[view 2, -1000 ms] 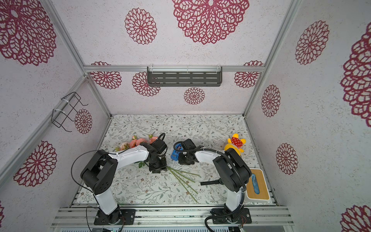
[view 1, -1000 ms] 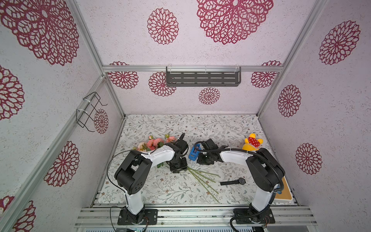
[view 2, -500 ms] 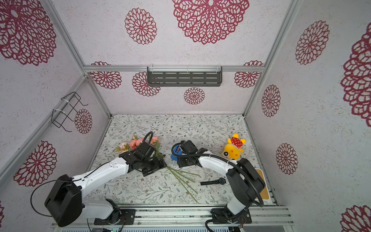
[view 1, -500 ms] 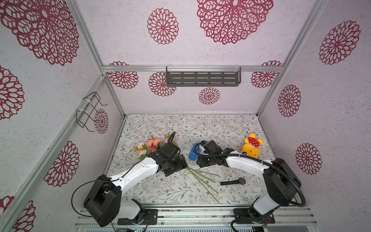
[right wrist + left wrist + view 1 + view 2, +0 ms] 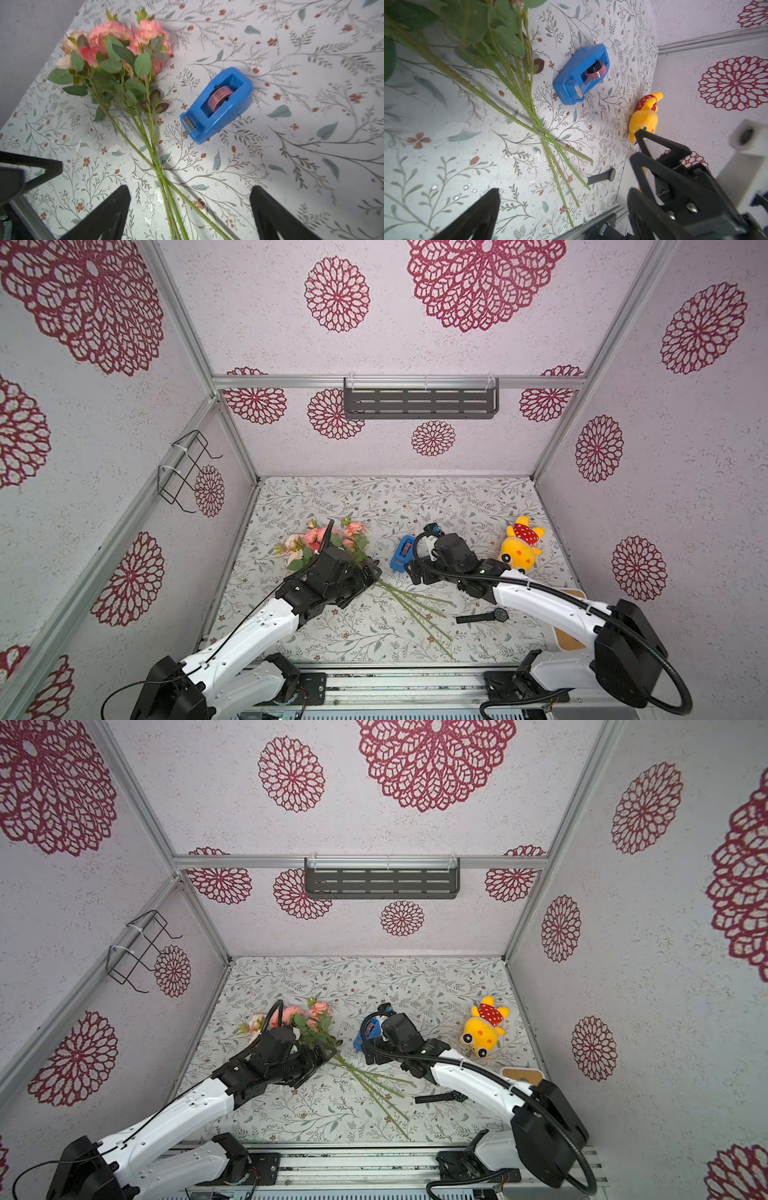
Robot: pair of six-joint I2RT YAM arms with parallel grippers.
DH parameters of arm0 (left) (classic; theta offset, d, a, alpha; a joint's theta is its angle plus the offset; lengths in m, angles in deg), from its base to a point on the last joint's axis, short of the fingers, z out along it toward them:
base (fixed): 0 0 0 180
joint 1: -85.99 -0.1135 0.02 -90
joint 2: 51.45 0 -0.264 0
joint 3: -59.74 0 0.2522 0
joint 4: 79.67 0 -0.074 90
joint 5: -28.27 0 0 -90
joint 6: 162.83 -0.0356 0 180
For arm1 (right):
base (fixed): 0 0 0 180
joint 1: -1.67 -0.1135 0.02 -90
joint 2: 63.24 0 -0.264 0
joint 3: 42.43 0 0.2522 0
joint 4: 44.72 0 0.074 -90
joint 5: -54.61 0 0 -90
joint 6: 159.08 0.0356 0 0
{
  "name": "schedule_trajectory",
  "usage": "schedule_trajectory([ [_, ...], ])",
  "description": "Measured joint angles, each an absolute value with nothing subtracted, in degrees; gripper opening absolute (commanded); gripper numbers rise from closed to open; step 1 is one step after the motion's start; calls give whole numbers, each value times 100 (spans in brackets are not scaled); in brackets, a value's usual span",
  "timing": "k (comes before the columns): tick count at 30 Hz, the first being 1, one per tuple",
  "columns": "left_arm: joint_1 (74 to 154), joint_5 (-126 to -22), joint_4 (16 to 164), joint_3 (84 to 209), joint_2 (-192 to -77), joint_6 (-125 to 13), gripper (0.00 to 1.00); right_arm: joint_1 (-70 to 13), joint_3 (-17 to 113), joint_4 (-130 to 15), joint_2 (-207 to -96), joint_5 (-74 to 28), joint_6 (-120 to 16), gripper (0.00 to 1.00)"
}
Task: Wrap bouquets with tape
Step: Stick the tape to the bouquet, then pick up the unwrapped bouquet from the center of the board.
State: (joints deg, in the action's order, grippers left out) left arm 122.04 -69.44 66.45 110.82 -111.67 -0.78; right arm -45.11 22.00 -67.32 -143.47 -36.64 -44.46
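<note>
1. Bouquets (image 5: 128,83) lie flat on the counter (image 5: 311,52). Blooms (image 5: 116,35) point to the far left corner and the cut ends fan toward the near edge. The long axis is a diagonal, far-left to near-right.
2. Stems (image 5: 159,172) pinch together at one crossing, then splay apart.
3. Tape (image 5: 220,96) sits in its blue dispenser (image 5: 234,113), just beside the stems on their right and not touching them. Its cutter end faces the near edge.
4. Left hand (image 5: 563,190): spread wide, nothing in it. In both top views it hangs over the leafy upper stems, just short of the blooms.
5. Right hand (image 5: 190,188): also spread wide and empty, hanging at the dispenser's near side. In its wrist view the stem crossing lies under the gap.
6. Judgement: the right hand is nearer the tape, the left nearer the bouquets. A grasp on the stems would need the closing line square to that diagonal, at the crossing.
7. I cannot tell whether tape already binds the crossing.
8. Surface: flat printed floral cloth with scuffed pale patches. The thin stems hug it, so there is probably little to get under.
9. Room: walled booth with red medallions, a slotted shelf (image 5: 419,402) on the back wall and a wire rack (image 5: 187,472) on the left wall. A wristwatch (image 5: 484,617) lies near the cut ends. A yellow plush toy (image 5: 519,549) sits well apart on the right.
</note>
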Motion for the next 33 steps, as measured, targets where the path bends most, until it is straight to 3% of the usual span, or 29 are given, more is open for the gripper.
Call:
schedule_trajectory([
  [7,12165,-6824,7842,10241,-11032,617,98,-4966,2954,-6874,-15569,-3588,-4577,76],
  [17,12156,-6712,8203,10204,-11146,790,98,-5053,3700,-7213,-16679,-3555,-4857,72],
  [33,12156,-6649,8194,10195,-11089,847,98,-5066,3573,-7263,-16926,-3254,-5215,75],
])
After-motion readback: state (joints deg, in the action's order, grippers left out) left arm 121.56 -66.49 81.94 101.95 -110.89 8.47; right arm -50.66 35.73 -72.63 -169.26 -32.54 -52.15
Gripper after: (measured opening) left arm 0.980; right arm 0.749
